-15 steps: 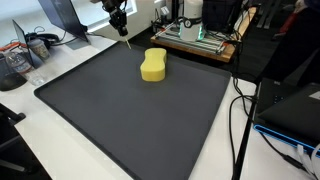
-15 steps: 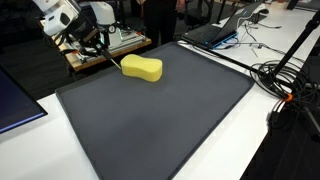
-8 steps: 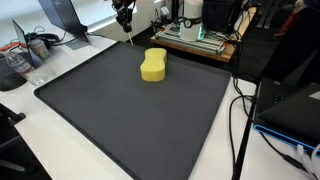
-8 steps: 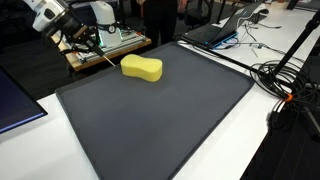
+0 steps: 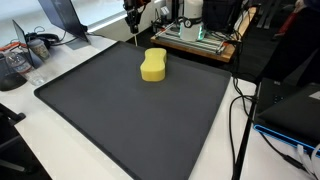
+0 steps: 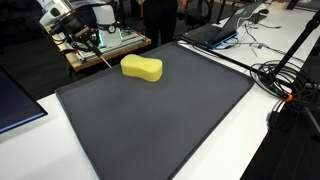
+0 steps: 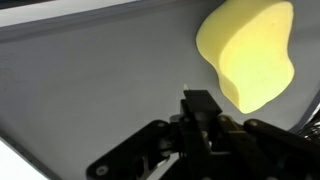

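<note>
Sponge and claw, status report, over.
Claw shut on thin stick, up over the mat's edge. Yellow sponge flat on dark mat, clear of the stick. Nothing between them.

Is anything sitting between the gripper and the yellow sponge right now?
Nothing visible does. The gripper, shut on a thin stick, hangs over the edge of the mat close to the sponge. Only bare mat lies between the stick's tip and the sponge.

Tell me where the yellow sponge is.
The yellow sponge lies on the dark mat near its far edge in both exterior views, close to the tool.
</note>
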Controlling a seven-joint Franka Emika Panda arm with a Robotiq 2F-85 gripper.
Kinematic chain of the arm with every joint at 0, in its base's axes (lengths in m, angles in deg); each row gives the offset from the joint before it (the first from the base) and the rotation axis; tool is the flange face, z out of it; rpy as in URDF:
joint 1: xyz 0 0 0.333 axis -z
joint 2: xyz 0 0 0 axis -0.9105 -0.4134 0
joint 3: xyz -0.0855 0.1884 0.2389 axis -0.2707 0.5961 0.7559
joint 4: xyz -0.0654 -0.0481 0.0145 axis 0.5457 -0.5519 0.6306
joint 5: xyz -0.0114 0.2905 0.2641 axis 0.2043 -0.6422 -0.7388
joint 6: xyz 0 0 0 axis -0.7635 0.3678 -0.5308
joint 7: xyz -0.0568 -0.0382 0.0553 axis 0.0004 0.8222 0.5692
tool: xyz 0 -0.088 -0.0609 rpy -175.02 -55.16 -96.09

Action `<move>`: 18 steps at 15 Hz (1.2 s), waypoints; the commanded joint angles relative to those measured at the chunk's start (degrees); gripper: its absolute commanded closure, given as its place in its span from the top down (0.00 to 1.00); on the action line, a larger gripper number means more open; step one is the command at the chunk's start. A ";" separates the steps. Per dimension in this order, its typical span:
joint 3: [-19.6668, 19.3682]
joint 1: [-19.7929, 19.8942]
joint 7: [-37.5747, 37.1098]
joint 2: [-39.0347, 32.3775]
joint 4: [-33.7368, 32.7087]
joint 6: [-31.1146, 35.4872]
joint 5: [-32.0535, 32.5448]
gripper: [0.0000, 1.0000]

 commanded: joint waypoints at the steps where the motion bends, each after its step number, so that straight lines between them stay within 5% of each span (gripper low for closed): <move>1: 0.39 -1.85 -1.15 3.10 -0.21 3.24 1.55 0.03; 3: 4.33 0.78 -2.62 3.61 -1.15 1.85 0.95 0.03; 6: 6.15 3.93 -10.03 6.01 -1.94 -8.58 5.78 0.03; 8: 2.82 2.93 -16.26 10.77 -0.21 -14.16 10.41 0.03; 9: 5.75 7.36 -17.83 11.70 -0.80 -18.00 10.70 0.03; 13: 4.91 13.15 -24.61 17.70 -0.94 -28.61 11.53 0.03; 14: 5.04 14.72 -25.25 17.72 -1.97 -30.07 10.44 0.03; 15: 4.96 12.14 -22.52 14.67 -1.98 -26.82 10.54 0.12; 18: 4.88 14.59 -23.76 17.08 -1.98 -29.01 10.54 0.12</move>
